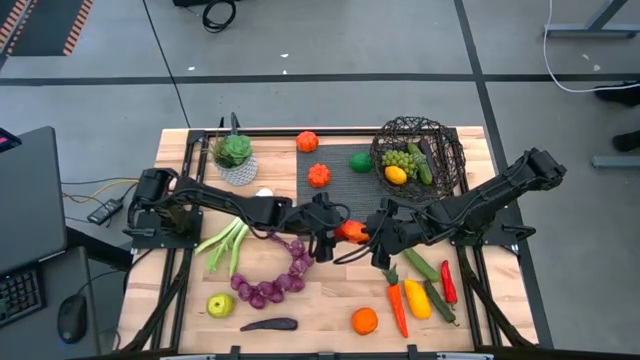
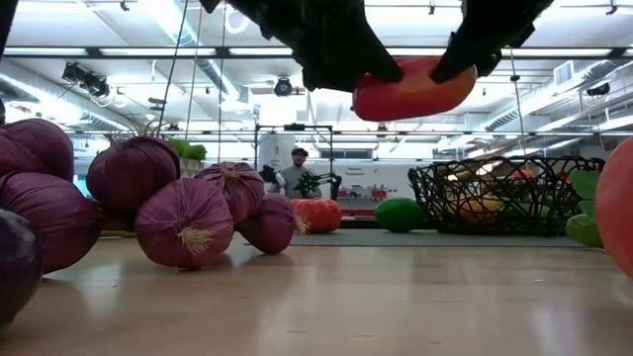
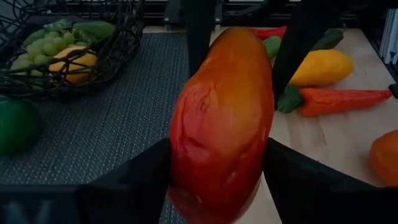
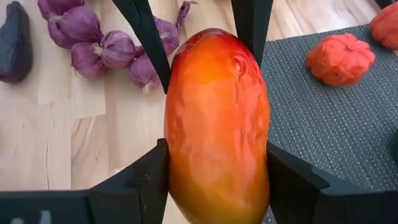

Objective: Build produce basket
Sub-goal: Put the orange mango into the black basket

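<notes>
A red-orange mango (image 3: 221, 121) is held in mid-air above the middle of the table (image 1: 320, 310), clear of the wood. It is clamped at once by the left gripper (image 1: 335, 232) and the right gripper (image 1: 372, 236); both pairs of jaws are closed against its sides, one pair near each end. This looks like a handover. For it to go well, the receiving grip should be judged firm before the other jaws are opened, and they should be opened slowly so the smooth fruit is not twisted or dropped. Beside the grippers lies a string of purple onions (image 1: 275, 282). Farther off, on the dark mat (image 1: 335, 165), the basket (image 1: 445, 140) is seen already holding grapes (image 1: 400, 159), a lemon (image 1: 396, 175) and a cucumber (image 1: 421, 163).
</notes>
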Action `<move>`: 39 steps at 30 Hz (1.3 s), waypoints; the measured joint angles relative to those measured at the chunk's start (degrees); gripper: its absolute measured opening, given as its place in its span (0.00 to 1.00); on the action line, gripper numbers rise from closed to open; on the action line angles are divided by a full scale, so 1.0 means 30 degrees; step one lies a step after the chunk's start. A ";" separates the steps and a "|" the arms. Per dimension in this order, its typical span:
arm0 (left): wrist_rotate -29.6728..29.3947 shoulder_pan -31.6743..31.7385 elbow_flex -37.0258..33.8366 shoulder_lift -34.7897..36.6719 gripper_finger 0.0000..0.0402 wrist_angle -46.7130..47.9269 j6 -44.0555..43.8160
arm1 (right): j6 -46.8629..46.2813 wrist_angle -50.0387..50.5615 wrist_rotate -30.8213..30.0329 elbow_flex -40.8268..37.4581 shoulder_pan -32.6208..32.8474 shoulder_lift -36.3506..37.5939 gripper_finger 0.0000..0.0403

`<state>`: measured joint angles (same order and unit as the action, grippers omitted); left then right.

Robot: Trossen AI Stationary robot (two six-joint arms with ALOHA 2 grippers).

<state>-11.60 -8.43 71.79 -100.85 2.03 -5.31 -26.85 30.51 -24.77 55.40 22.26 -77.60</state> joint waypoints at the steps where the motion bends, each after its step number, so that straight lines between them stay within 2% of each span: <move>1: 0.0004 0.0000 0.0000 0.0043 0.60 0.0022 0.0031 | -0.0027 -0.0017 -0.0071 0.0007 0.0000 0.0000 0.55; 10: 0.0062 0.0069 0.0135 0.1198 0.64 -0.0638 0.0152 | -0.0147 0.1111 -0.0168 -0.0066 0.0000 -0.0044 0.55; 18: 0.0063 0.0187 0.0090 0.1625 0.60 -0.0498 -0.0986 | -0.1025 0.2350 -0.0299 -0.0066 -0.0380 -0.0066 0.56; 26: 0.0073 0.0182 0.0073 0.1601 0.59 0.0252 0.0514 | -0.2035 0.2562 -0.0459 -0.0066 -0.0488 -0.0066 0.56; 29: -0.0047 0.0157 0.0073 0.1573 0.64 0.0655 0.1484 | -0.2606 0.2692 -0.0754 -0.0066 -0.0495 -0.0058 0.56; 34: -0.0412 -0.0288 0.0073 0.1569 0.79 0.0863 0.3083 | -0.3458 0.3182 -0.1233 -0.0058 -0.0584 -0.0055 0.56; 36: -0.0390 -0.0376 0.0066 0.1562 0.84 0.0861 0.3262 | -0.4128 0.3754 -0.2124 -0.0058 -0.0661 0.0035 0.56; 39: -0.0401 -0.0404 0.0066 0.1562 0.87 0.1099 0.1895 | -0.5028 0.4525 -0.3987 -0.0051 -0.0845 0.0296 0.56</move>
<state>-12.80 -9.64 71.99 -96.16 5.33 0.38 -41.94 44.08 -36.73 55.24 19.72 -76.71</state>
